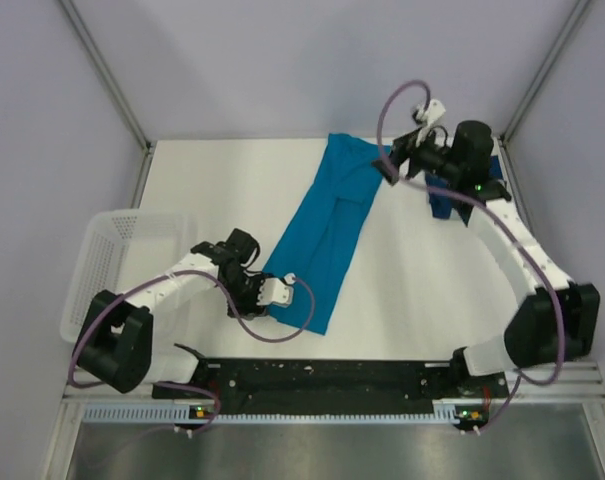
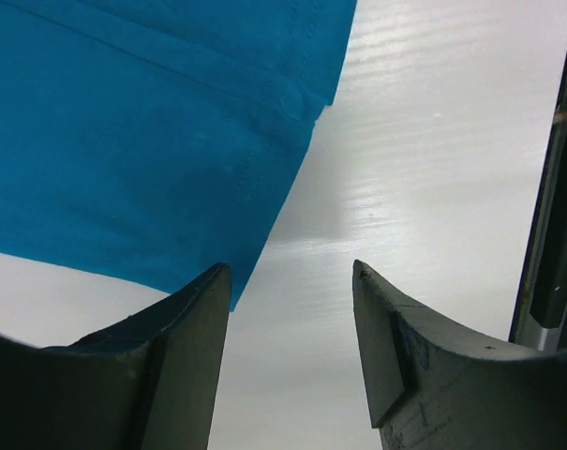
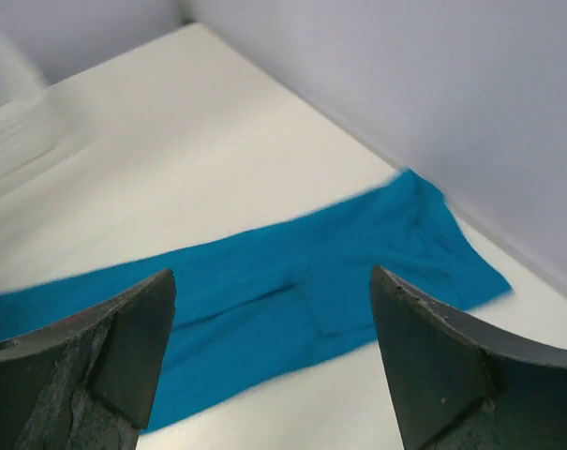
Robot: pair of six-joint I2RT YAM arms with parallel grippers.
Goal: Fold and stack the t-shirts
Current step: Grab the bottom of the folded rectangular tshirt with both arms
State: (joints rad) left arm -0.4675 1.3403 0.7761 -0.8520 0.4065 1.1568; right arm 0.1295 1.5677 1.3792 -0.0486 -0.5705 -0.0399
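The teal-blue t-shirt [image 1: 332, 225] lies folded into a long strip, running from the far middle of the table toward the near side. My left gripper [image 1: 267, 298] is open and empty, low over the table beside the strip's near end. In the left wrist view the shirt [image 2: 124, 141] fills the upper left, and its corner lies by the left finger [image 2: 185, 347]. My right gripper [image 1: 389, 172] is open and empty above the strip's far end, and the shirt [image 3: 292, 291] shows between its fingers. The dark navy t-shirt [image 1: 444, 200] lies far right, mostly hidden by the right arm.
A white mesh basket [image 1: 112, 250] stands at the left edge of the table, and it is blurred in the right wrist view [image 3: 11, 122]. The black base rail [image 1: 322, 375] runs along the near edge and also shows in the left wrist view [image 2: 555, 234]. Walls enclose the back and sides.
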